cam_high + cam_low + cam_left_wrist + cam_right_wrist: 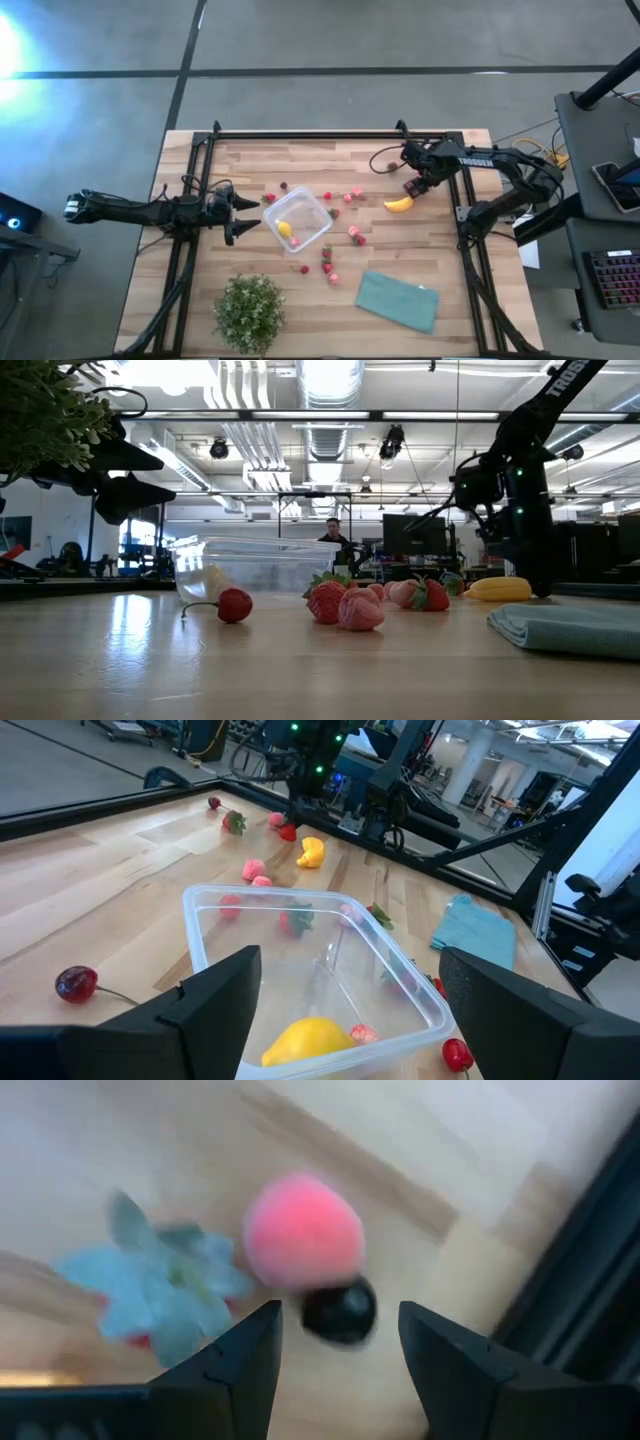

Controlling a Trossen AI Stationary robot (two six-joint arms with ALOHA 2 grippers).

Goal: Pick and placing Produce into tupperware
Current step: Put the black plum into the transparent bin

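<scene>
The tupperware (pixel 298 220) is a clear square container that stands near the middle of the wooden table (pixel 200 290), with no lid on it. Inside it lies a small yellow round fruit (pixel 285 230), close to the wall on the left arm's side, and in the left wrist view a small pink fruit (pixel 363 1033) lies touching it. The other red shapes seen through the clear walls are fruits lying on the table beyond the container.

Around the container, strawberries (pixel 328 262) are scattered on the table – some between it and the teal cloth (pixel 398 300), some beyond it. The banana (pixel 399 204) lies well apart from the container, on the right arm's side.

The left gripper (pixel 248 215) is just beside the container, its fingers spread wide and holding nothing. The right gripper (pixel 415 186) is low over the table just beside the banana; its fingers stand half apart, and the right wrist view shows a pink fruit (pixel 303 1231) and a leafy strawberry (pixel 160 1285) on the wood before them – I cannot tell if it grips anything.

A potted plant (pixel 250 312) stands at the table edge, near the cloth.
</scene>
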